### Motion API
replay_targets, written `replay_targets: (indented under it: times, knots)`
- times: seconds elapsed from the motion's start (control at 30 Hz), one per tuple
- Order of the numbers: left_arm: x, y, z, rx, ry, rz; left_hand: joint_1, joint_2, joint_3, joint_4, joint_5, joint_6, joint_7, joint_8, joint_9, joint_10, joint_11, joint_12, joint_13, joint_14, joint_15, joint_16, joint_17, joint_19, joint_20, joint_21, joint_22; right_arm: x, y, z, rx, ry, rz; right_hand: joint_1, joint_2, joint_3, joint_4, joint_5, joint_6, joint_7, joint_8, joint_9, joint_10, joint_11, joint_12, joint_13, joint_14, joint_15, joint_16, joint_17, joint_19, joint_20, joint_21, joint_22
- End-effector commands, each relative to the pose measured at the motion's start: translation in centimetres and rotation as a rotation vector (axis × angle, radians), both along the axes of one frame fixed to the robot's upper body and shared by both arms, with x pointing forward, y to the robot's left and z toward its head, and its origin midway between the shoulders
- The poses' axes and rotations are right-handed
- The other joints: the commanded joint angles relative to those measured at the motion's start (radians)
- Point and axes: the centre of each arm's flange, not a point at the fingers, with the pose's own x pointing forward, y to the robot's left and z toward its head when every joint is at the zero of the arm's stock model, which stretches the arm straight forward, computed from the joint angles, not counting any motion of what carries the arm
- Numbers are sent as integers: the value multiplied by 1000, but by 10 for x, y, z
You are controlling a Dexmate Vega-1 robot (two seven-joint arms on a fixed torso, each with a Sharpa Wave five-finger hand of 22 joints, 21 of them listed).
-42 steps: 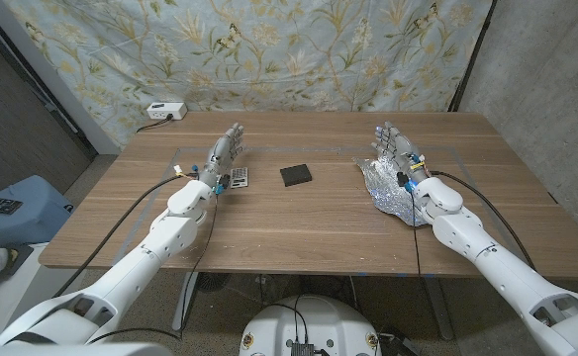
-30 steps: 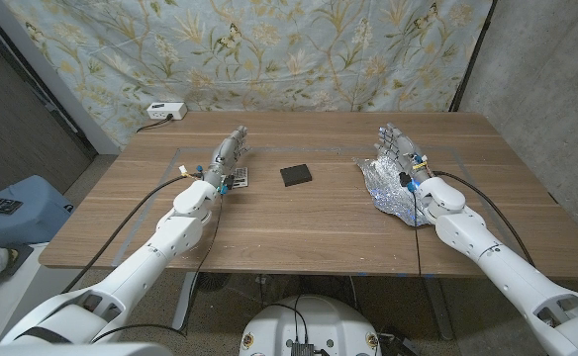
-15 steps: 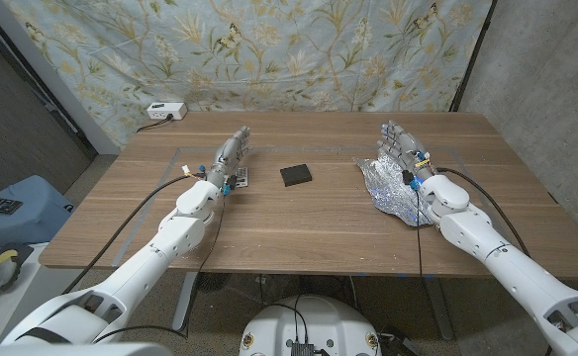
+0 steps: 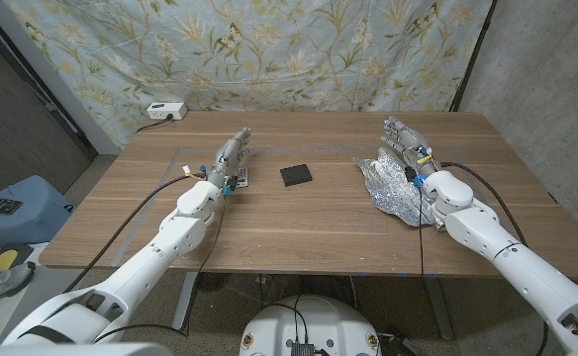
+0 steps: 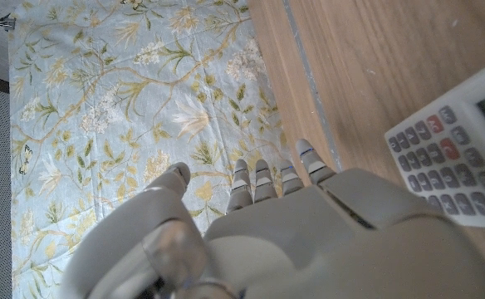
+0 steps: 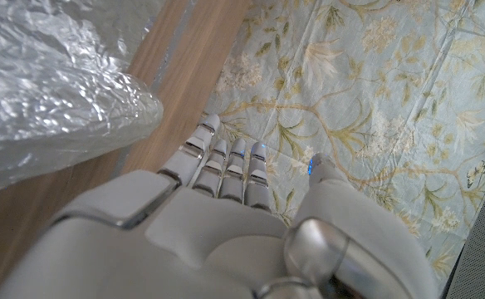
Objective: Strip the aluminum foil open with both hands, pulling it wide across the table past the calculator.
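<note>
So the left robot hand (image 4: 232, 150) is sitting out over the table (image 4: 299, 222) with its fingers stretched forward and apart, holding nothing. The calculator (image 4: 238, 177) is lying right next to it, just on its inner side, a bit behind the fingertips. In the left wrist view the same left robot hand (image 5: 267, 224) is showing its palm, fingers (image 5: 263, 178) reaching toward the floral curtain (image 5: 134, 100), and the calculator (image 5: 454, 149) with its grey and red keys is lying just beside it on the wood. Can't tell if the hand is actually touching it.

The right robot hand (image 4: 404, 140) is over on the other side, fingers also extended and apart, gripping nothing. The crumpled aluminum foil (image 4: 393, 190) is lying on the table at that hand's inner side and stretching back along the wrist and forearm; it's looking like a wrinkled sheet, not pulled wide. From the right wrist view the right robot hand (image 6: 226, 208) is pointing at the curtain, and the aluminum foil (image 6: 51, 91) is bunched up beside it, with a strip of bare wood between the two there.

A small black flat thing (image 4: 296, 175) is lying between the two hands, nearer the calculator. A white power strip (image 4: 165, 111) is sitting at the far table corner, beyond the left robot hand.
</note>
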Motion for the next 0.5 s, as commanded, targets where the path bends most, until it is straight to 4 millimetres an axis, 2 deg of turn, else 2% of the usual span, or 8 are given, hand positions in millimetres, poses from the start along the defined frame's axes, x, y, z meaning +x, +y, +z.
replay_targets:
  times: [0.03,0.5]
  knots:
    - [1,6,0,-4,-12,8,10,-2,6,-2,7,3,3,-1,6,5,5,5,2,7,4,-1,3,7,5,-2,1,-12,4,12,-75,-13,-77,16,-2,1,-14,-1,-1,8,-5,2,4,13,-3,-1,0,7,2,1,-1,8,-2,4]
    - [4,18,-1,-16,-14,7,12,-7,12,-12,7,7,2,-1,6,10,6,6,-2,9,6,-2,2,9,4,-7,2,-29,16,23,-166,1,-177,44,-16,4,-49,-5,-19,15,-13,3,-15,25,-6,-17,-10,23,0,-6,-20,26,-7,4]
